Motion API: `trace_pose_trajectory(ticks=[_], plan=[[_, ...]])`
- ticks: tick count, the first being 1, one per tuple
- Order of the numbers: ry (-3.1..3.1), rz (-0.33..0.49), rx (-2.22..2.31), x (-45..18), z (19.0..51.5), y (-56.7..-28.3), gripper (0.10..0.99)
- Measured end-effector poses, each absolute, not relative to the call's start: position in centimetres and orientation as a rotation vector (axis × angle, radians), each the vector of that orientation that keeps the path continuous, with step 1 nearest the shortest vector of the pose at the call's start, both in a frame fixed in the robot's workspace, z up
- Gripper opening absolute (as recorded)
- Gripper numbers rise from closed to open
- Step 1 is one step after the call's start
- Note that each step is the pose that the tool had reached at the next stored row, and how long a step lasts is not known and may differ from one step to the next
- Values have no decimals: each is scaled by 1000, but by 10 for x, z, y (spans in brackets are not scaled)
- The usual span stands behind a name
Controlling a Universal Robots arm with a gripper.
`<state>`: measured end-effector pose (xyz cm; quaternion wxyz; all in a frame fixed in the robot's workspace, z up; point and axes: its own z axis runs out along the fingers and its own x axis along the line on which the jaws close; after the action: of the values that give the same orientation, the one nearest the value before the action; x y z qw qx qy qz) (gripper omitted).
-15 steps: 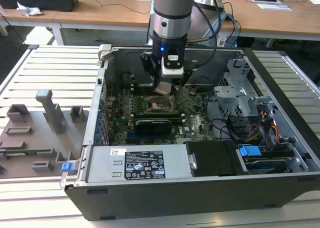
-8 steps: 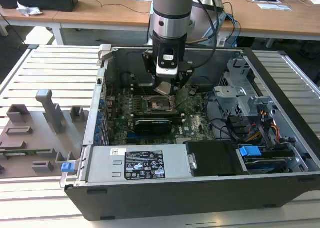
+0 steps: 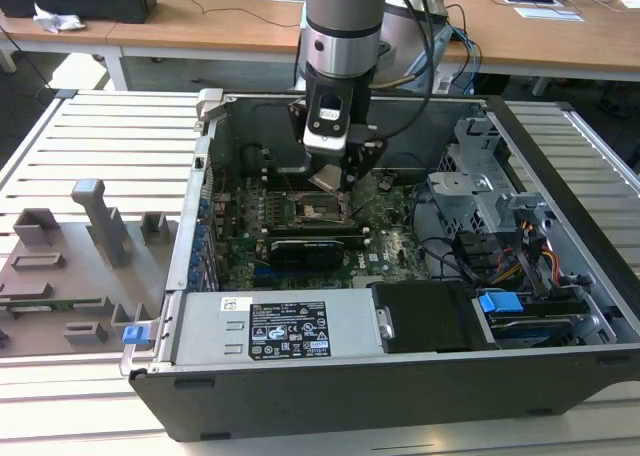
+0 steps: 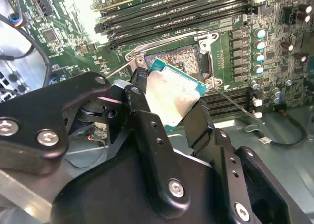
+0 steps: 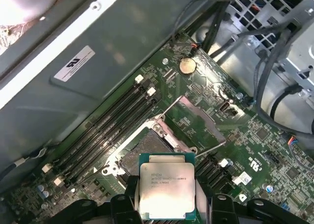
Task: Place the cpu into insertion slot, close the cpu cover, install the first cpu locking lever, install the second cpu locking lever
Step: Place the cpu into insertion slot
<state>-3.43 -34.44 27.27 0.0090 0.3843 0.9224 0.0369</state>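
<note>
My gripper hangs inside the open computer case, shut on the cpu, a flat square chip with a silver-grey top. In both wrist views the black fingers clamp two opposite edges of the cpu. The chip is held tilted just above the insertion slot, a square socket with a dark centre and a silver rim on the green board. The cpu cover stands swung open beside the socket. Two thin wire levers stick out from the socket's corners, unlatched.
Long black memory slots run along both sides of the socket. A long black card lies in front of it, with a grey power supply nearer still. A metal drive cage with cables fills the exterior view's right. A grey fixture tray lies outside the case.
</note>
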Motion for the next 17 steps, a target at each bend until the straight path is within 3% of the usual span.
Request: trace_pose_trajectory(ticks=[17], plan=[[2697, 93, 1545, -34, 272, -344, 541]])
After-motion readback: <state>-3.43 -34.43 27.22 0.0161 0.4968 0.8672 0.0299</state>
